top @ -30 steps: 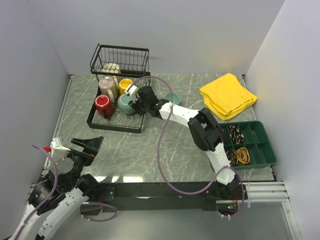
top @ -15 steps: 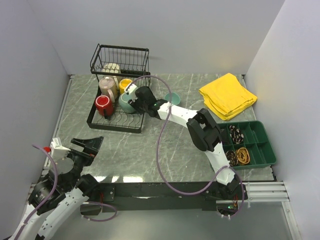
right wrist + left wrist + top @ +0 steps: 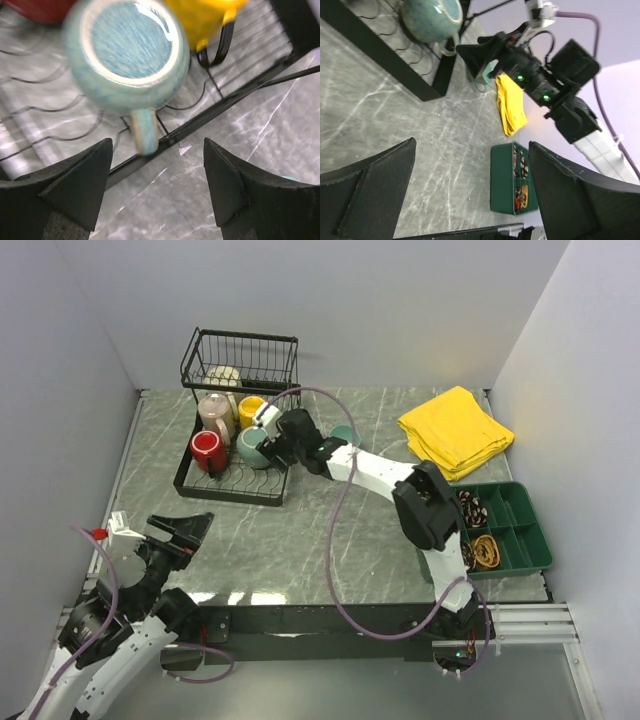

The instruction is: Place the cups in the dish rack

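Note:
The black wire dish rack (image 3: 228,490) stands at the back left. In it are a red mug (image 3: 207,450), a grey-green mug (image 3: 250,448), a beige mug (image 3: 215,415) and a yellow mug (image 3: 250,408). A cream mug (image 3: 224,377) lies in the basket end. A small teal mug (image 3: 346,434) stands on the table behind my right arm. My right gripper (image 3: 275,445) is open and empty beside the grey-green mug (image 3: 127,50), whose handle points between its jaws (image 3: 158,146). My left gripper (image 3: 185,530) is open and empty near the front left.
A folded yellow cloth (image 3: 455,432) lies at the back right. A green compartmented tray (image 3: 498,525) with small items sits at the right. The rack's black rim (image 3: 210,112) runs just ahead of my right fingers. Grey walls close in the sides and the back.
My right arm's elbow has swung to the right and its gripper has shifted slightly at the grey-green mug. My left gripper has barely moved.

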`<move>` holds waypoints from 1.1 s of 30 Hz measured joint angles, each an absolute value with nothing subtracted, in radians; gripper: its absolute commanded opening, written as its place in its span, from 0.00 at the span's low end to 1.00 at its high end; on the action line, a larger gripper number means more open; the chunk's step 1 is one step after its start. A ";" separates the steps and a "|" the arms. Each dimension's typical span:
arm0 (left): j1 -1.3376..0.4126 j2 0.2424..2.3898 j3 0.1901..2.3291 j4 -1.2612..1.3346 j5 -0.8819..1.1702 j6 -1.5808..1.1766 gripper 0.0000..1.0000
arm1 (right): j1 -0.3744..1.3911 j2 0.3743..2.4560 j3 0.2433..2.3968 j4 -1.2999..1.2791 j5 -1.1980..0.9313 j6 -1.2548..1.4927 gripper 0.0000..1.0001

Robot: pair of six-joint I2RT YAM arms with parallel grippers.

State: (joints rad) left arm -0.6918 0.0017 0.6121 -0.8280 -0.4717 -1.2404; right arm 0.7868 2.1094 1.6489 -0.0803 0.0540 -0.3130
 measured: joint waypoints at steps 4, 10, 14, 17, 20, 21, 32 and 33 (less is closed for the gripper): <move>-0.692 0.019 0.610 -0.774 -0.429 -1.202 1.00 | 0.788 1.975 1.594 -0.101 -0.015 -0.315 0.81; -0.692 0.145 0.610 -0.670 -0.336 -1.133 1.00 | 0.768 1.744 1.525 -0.207 -0.229 -0.354 0.84; -0.692 0.230 0.606 -0.589 -0.271 -1.092 0.96 | 0.673 1.592 1.444 -0.274 -0.399 -0.361 0.84; -0.692 0.287 0.590 -0.513 -0.223 -1.069 0.96 | 0.548 1.527 1.394 -0.301 -0.479 -0.343 0.84; -0.692 0.338 0.576 -0.458 -0.191 -1.054 0.96 | 0.416 1.522 1.357 -0.304 -0.536 -0.290 0.84; -0.692 0.353 0.574 -0.443 -0.180 -1.050 0.96 | 0.372 1.531 1.348 -0.305 -0.551 -0.263 0.84; -0.692 0.407 0.506 -0.326 -0.120 -1.046 0.96 | 0.191 1.976 1.645 -0.430 -0.593 -0.034 0.80; -0.692 0.403 0.498 -0.316 -0.118 -1.052 0.97 | 0.190 2.027 1.705 -0.451 -0.587 -0.017 0.79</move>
